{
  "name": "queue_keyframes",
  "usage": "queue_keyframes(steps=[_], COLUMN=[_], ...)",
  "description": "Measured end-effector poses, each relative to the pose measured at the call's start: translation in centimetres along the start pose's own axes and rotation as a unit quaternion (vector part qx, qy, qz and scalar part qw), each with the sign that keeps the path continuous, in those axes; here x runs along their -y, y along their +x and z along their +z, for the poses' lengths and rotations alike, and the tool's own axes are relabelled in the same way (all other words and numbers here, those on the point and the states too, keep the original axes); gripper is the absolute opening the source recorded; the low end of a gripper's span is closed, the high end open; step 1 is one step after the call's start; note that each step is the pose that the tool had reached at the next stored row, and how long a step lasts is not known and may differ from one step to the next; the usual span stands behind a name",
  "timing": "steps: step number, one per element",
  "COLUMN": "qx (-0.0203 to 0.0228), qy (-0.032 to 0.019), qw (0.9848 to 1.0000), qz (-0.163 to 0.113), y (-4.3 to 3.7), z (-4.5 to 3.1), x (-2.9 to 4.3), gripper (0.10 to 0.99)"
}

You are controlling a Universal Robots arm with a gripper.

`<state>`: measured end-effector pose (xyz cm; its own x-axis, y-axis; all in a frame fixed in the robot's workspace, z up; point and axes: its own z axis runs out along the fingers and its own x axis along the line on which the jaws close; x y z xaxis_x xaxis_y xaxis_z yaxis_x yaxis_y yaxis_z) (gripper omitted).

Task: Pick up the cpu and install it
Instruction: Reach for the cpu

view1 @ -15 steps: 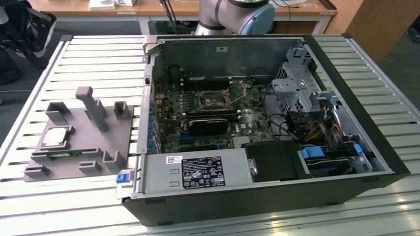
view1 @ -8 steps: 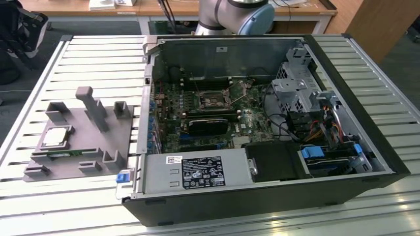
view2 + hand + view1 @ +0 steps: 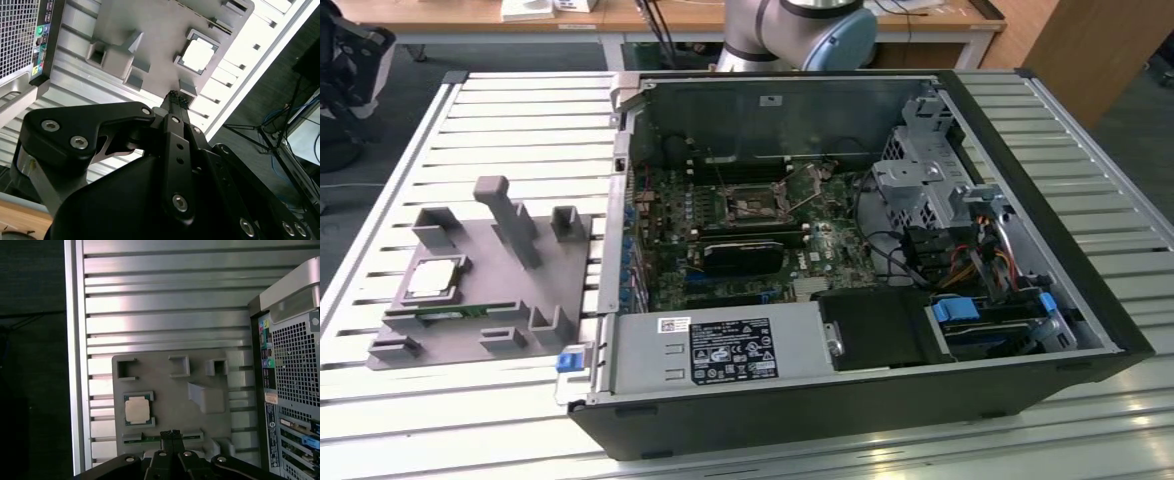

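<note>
**Exterior view — cpu (image 3: 434, 278) in its holder, gripper closed**

On the exterior view's left, the cpu lies flat in a square pocket of the grey holder (image 3: 514, 290). The holder sits on the slatted table (image 3: 520, 110), just beside the open case (image 3: 854, 420). The silvery top faces up and nothing touches it.

In both wrist views the gripper (image 3: 177, 98) (image 3: 171, 434) hangs above the holder. Its fingers are pressed together with nothing between them. In the first wrist view the tips line up with the slot of the memory stick (image 3: 145, 438), not with the cpu (image 3: 137, 409) next to it.

My judgement is that the reach for the chip has only begun. To do it well:
- Centre the tips over the chip, not over the stick's slot.
- Spread the fingers enough to clear the chip's sides before coming down into the pocket.
- Grip the dark rim on two opposite edges and keep the chip level — the pocket's corner walls leave little room.
- Keep the chip's orientation, since the socket (image 3: 754, 205) on the board likely accepts it one way only.

For writing, a white label (image 3: 734, 350) lies on the metal cover at the case's near side, and coloured port markings (image 3: 263, 347) run down the case's back. I cannot read the print on either. I see no marking on the chip's top.
</note>
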<state>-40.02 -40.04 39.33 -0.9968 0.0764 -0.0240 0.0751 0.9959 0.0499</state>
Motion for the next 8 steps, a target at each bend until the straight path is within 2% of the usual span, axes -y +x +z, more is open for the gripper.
queue_keyframes(steps=[8], qx=[0.0000], qy=[0.0000], qw=[1.0000], qz=[0.000], y=[1.47], z=[-0.05], x=[0.29], gripper=[0.106])
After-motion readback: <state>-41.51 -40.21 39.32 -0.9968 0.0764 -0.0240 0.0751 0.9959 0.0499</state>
